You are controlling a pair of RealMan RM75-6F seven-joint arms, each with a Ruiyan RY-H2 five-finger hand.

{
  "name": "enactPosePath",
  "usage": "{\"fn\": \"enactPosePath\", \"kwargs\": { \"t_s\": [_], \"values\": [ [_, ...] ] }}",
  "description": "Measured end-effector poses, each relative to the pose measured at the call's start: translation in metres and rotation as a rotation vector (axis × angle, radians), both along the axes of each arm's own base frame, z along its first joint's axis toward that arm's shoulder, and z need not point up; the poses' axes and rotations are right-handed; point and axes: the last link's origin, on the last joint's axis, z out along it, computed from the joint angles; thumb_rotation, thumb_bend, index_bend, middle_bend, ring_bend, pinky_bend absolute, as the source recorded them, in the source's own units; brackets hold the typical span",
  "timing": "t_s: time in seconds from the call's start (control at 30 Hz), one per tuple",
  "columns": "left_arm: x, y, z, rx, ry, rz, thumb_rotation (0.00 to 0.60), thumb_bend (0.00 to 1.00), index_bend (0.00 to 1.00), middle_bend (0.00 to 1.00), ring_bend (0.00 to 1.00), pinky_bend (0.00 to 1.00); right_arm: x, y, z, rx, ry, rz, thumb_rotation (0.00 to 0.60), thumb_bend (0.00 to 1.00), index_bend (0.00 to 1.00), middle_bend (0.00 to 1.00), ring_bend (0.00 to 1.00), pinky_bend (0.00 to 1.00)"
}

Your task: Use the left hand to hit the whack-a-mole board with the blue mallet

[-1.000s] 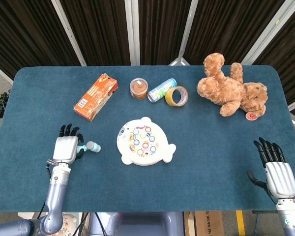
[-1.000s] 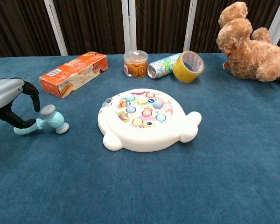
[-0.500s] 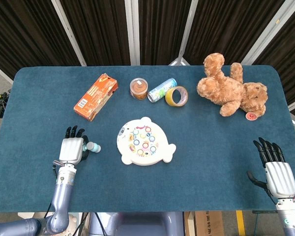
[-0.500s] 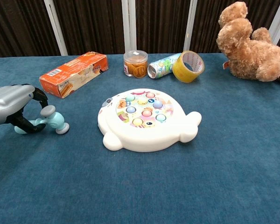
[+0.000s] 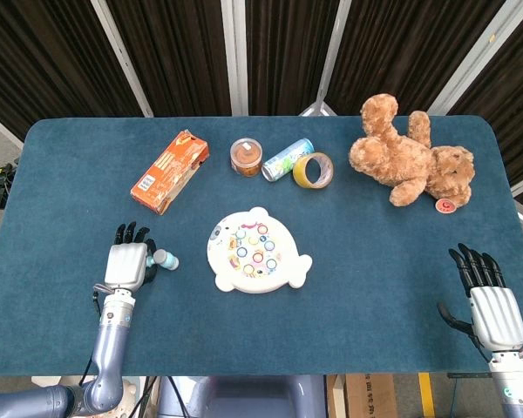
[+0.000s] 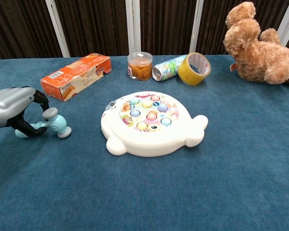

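One small blue mallet (image 6: 50, 126) lies on the blue table (image 5: 375, 261), near the left edge and towards the front. Its head with grey caps points to the middle of the table, and its handle goes into the left hand (image 6: 12, 107). The dark fingers (image 6: 40, 100) of this hand curl over the handle from above and the thumb lies across its near side, so the handle sits between them. If the grip is already firm, I cannot tell from these views. The mallet seems to rest on the cloth.

Just to the right of the mallet head, apart from it, lies the white whack-a-mole board (image 6: 151, 124) with coloured buttons, about in the middle of the table. Nothing stands between the mallet and the board.

Behind the left hand, towards the far edge, lies an orange box (image 5: 169, 171). Further along the far side stand a small round jar (image 5: 246, 157), a can (image 5: 287, 159) on its side and a roll of yellow tape (image 5: 313, 170), all close together. A brown teddy bear (image 5: 410, 157) lies near the far right corner.

The right hand (image 5: 492, 305) rests at the front right corner, holding nothing, with the fingers straight and a little apart.
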Motion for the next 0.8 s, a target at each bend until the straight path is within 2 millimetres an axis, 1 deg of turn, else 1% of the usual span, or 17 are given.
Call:
{"fn": "enactPosePath", "kwargs": {
  "t_s": [0.3, 0.67, 0.77, 0.8],
  "values": [
    [0.0024, -0.0001, -0.0056, -0.011, 0.001, 0.001, 0.6, 0.37, 0.5, 0.17, 0.01, 0.06, 0.0, -0.0001, 0.0001, 0.001, -0.004, -0.002, 0.6, 0.32, 0.0, 0.0, 0.0, 0.0],
    [0.0008, -0.0008, -0.0079, -0.016, 0.007, 0.005, 0.6, 0.39, 0.51, 0.2, 0.05, 0.11, 0.0005, -0.0003, -0.0002, 0.002, -0.005, -0.001, 0.6, 0.32, 0.0, 0.0, 0.0, 0.0],
    [0.0003, -0.0012, -0.0086, -0.018, 0.008, 0.005, 0.6, 0.42, 0.52, 0.23, 0.08, 0.15, 0.0004, -0.0004, -0.0002, 0.002, -0.004, -0.001, 0.6, 0.32, 0.0, 0.0, 0.0, 0.0],
    [0.0002, -0.0012, -0.0088, -0.017, 0.007, 0.005, 0.6, 0.44, 0.53, 0.24, 0.1, 0.18, 0.0004, -0.0004, -0.0003, 0.002, -0.004, -0.002, 0.6, 0.32, 0.0, 0.0, 0.0, 0.0]
  ]
}}
